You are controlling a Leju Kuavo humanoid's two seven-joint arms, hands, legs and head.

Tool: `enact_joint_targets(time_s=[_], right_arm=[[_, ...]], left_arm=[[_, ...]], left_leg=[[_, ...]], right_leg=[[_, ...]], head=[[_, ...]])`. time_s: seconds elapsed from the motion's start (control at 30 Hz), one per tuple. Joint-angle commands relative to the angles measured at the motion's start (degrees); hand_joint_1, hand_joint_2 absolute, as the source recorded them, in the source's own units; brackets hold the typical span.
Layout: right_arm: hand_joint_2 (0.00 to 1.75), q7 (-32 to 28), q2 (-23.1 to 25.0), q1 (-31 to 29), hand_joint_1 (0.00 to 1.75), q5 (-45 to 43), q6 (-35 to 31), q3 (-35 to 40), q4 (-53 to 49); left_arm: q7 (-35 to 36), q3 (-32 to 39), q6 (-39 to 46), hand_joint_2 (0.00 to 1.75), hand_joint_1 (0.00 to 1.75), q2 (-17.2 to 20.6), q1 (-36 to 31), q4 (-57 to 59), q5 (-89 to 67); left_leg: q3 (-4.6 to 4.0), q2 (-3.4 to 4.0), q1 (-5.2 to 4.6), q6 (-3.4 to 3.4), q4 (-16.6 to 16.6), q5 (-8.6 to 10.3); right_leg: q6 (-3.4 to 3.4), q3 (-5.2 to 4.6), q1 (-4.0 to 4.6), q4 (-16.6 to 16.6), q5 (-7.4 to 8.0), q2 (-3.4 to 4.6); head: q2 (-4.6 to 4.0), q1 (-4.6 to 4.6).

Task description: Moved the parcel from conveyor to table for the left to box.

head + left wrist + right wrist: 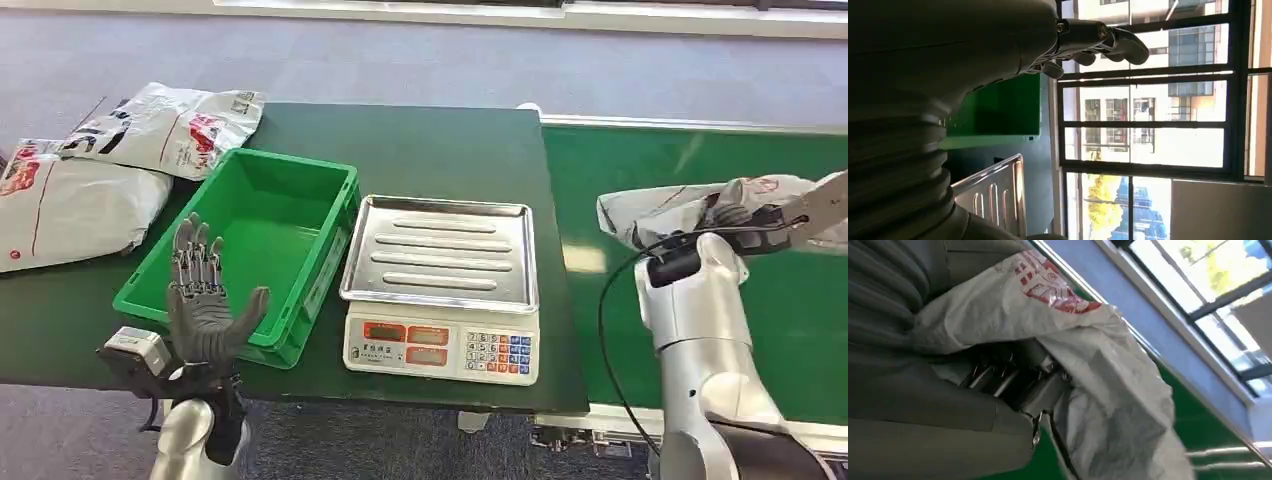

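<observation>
Right hand (pixel 735 215) apparently clamped on parcel (pixel 680 205), conveyor (pixel 690 160) side; left hand (pixel 205 300) spread, idle beside box (pixel 250 250)

No text reads clearly: the parcel (pixel 1058 315) in the right hand (pixel 1013 380) bears red print too blurred to make out, the bags (pixel 150 125) on the bench (pixel 440 150) likewise, and the scale (pixel 440 345) keypad marks are too small

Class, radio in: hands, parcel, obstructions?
Left hand open, raised by green crate. Right hand gripping parcel over conveyor. Scale between.
</observation>
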Motion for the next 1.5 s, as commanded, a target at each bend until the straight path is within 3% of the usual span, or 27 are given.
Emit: enact_joint_targets(time_s=[0.03, 0.07, 0.1, 0.2, 0.23, 0.43, 0.57, 0.6, 0.63, 0.73, 0.87, 0.9, 0.93, 0.97, 1.5], right_arm=[[1.75, 1.27, 12.5, -11.26, 1.75, 0.33, 92.43, 19.19, 20.34], [1.75, 1.01, 13.69, -11.14, 1.75, 0.85, 92.81, 20.46, 21.89], [1.75, 0.27, 14.45, -10.89, 1.75, 1.18, 92.18, 20.97, 22.59], [1.75, -0.4, 14.16, -10.73, 1.75, 1.3, 92.36, 21.26, 22.79], [1.75, 0.06, 14.28, -11.02, 1.75, 2.3, 94.59, 23.06, 23.35], [1.75, -0.22, 15.47, -10.81, 1.75, 2.9, 93.94, 23.94, 23.79], [1.75, -0.84, 16.64, -11.03, 1.75, 3.96, 95.82, 25.58, 23.71], [1.75, -0.87, 16.88, -10.85, 1.75, 3.67, 96.07, 26.07, 23.26], [1.75, -0.68, 16.88, -10.76, 1.75, 2.98, 95.83, 27.1, 22.52], [1.75, 2.07, 16.88, -11.37, 1.75, -0.5, 94.18, 29.69, 23.38], [1.75, 6.66, 16.75, -11.95, 1.75, 1.39, 90.42, 31.11, 28.66], [1.75, 7.4, 16.52, -11.65, 1.69, 1.97, 90.46, 31.21, 29.41], [1.75, 7.86, 16.15, -11.3, 0.82, 3.45, 89.86, 31.97, 30.11], [1.75, 9.03, 15.89, -11.02, 0.28, 4.77, 90.19, 32.55, 31.04], [1.75, 9.06, 15.95, -11.0, 0.28, 4.89, 90.14, 32.48, 31.0]], left_arm=[[-0.27, 3.01, 2.74, 1.75, 0.0, 2.89, -4.43, -0.11, -0.75], [-0.23, 3.58, 3.18, 1.75, 0.0, 2.78, -4.08, -0.73, -0.76], [-0.25, 3.88, 3.2, 1.75, 0.0, 2.82, -3.78, -1.2, -0.75], [-0.25, 4.0, 3.26, 1.75, 0.0, 2.72, -3.49, -1.36, -0.76], [-0.34, 4.54, 3.83, 1.75, 0.0, 2.53, -3.12, -1.82, -0.9], [-0.36, 5.39, 4.18, 1.75, 0.0, 2.67, -2.4, -3.0, -0.99], [-0.41, 6.7, 5.2, 1.75, 0.0, 2.64, -1.98, -3.9, -0.96], [-0.41, 7.18, 5.37, 1.75, 0.0, 2.76, -1.68, -4.28, -0.89], [-0.41, 7.8, 5.55, 1.75, 0.0, 2.79, -1.33, -4.82, -0.89], [-0.22, 9.31, 5.56, 1.75, 0.0, 2.47, -1.06, -5.3, -0.64], [0.48, 10.66, 4.62, 1.75, 0.0, 1.5, -0.81, -5.83, -1.15], [0.64, 10.91, 4.33, 1.75, 0.0, 1.28, -0.63, -6.02, -1.36], [0.81, 11.17, 4.12, 1.75, 0.0, 1.08, -0.43, -6.22, -1.61], [1.04, 11.41, 3.77, 1.75, 0.0, 0.98, -0.33, -6.23, -1.83], [1.06, 11.48, 3.74, 1.75, 0.0, 0.93, -0.51, -5.99, -1.85]], left_leg=[[0.18, 0.77, -0.02, -0.06, -0.04, -0.12], [0.18, 0.67, 0.04, -0.09, -0.07, -0.09], [0.43, 1.0, 0.07, -0.13, -0.24, -0.1], [0.09, -0.06, 0.1, -0.25, -0.1, 0.12], [0.21, -0.13, 0.16, -0.26, -0.18, 0.13], [-0.12, -0.81, 0.19, -0.3, -0.13, 0.18], [-0.21, -0.89, 0.23, -0.31, -0.08, 0.18], [0.11, -0.63, 0.24, -0.26, -0.2, 0.12], [-0.2, -0.83, 0.23, -0.31, -0.09, 0.16], [-0.22, -0.75, 0.23, -0.33, -0.09, 0.15], [-0.1, -0.78, 0.21, -0.33, -0.16, 0.17], [-0.16, -0.84, 0.2, -0.34, -0.13, 0.18], [-0.06, -0.79, 0.2, -0.32, -0.19, 0.17], [-0.05, -0.81, 0.2, -0.32, -0.19, 0.18], [-0.15, -0.89, 0.19, -0.33, -0.14, 0.21]], right_leg=[[-0.13, -0.15, -0.01, 0.08, 0.1, 0.8], [-0.19, -0.14, 0.05, 0.03, 0.13, 0.66], [-0.28, -0.01, 0.08, -0.12, 0.2, 1.01], [-0.31, -0.03, 0.25, -0.01, -0.05, -0.1], [-0.4, 0.09, 0.3, -0.09, -0.11, -0.17], [-0.55, -0.01, 0.33, 0.03, -0.28, -0.89], [-0.55, -0.03, 0.34, 0.03, -0.28, -0.95], [-0.55, 0.25, 0.36, -0.15, -0.24, -0.66], [-0.56, -0.02, 0.34, 0.02, -0.26, -0.89], [-0.57, -0.07, 0.35, 0.02, -0.25, -0.82], [-0.58, 0.05, 0.35, -0.05, -0.25, -0.84], [-0.57, -0.01, 0.35, 0.0, -0.27, -0.92], [-0.56, 0.09, 0.36, -0.08, -0.25, -0.85], [-0.56, 0.09, 0.36, -0.08, -0.26, -0.89], [-0.56, 0.0, 0.34, -0.02, -0.27, -0.97]], head=[[0.0, -0.02], [0.0, -0.07], [0.0, -0.04], [0.0, -0.04], [0.0, -0.04], [0.0, -0.04], [0.0, -0.02], [0.0, -0.04], [0.0, -0.02], [0.0, -0.07], [0.0, -0.02], [0.0, -0.04], [0.0, -0.04], [0.0, -0.04], [0.0, -0.04]])
